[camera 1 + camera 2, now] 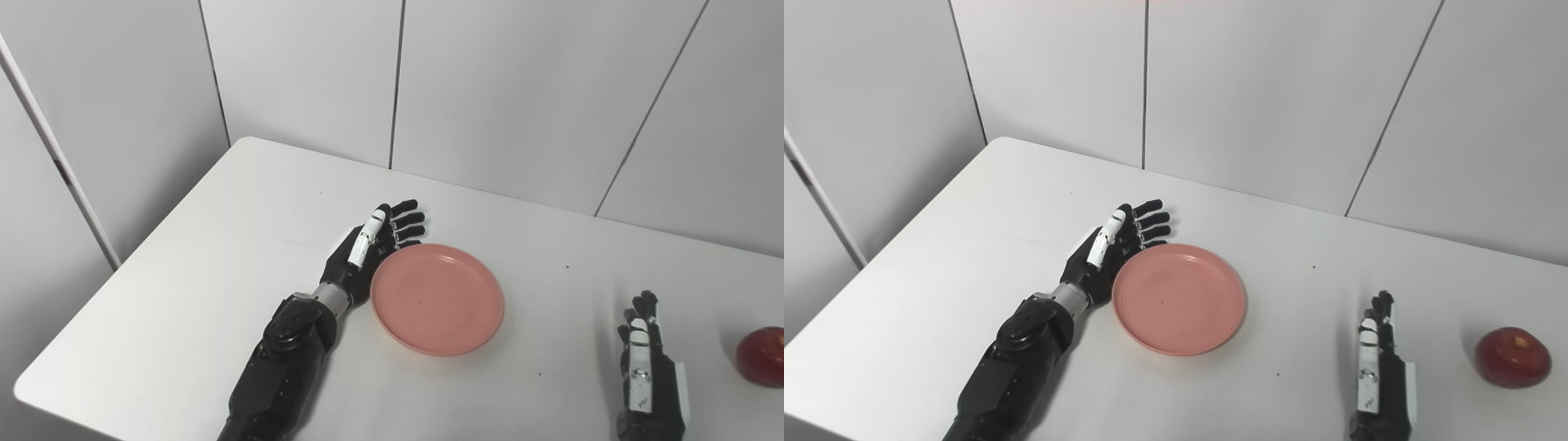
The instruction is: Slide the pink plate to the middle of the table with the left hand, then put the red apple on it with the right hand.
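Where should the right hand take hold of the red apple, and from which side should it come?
Probably around its round middle, coming from the apple's left: the red apple sits upright and alone on the table, and the open right hand lies just left of it, apart, with nothing between them.

The pink plate (437, 299) is round, shallow, with a raised rim, empty, and lies flat near the middle of the white table (202, 263). The red apple (1513, 357) sits on the table well to its right, apart from it.
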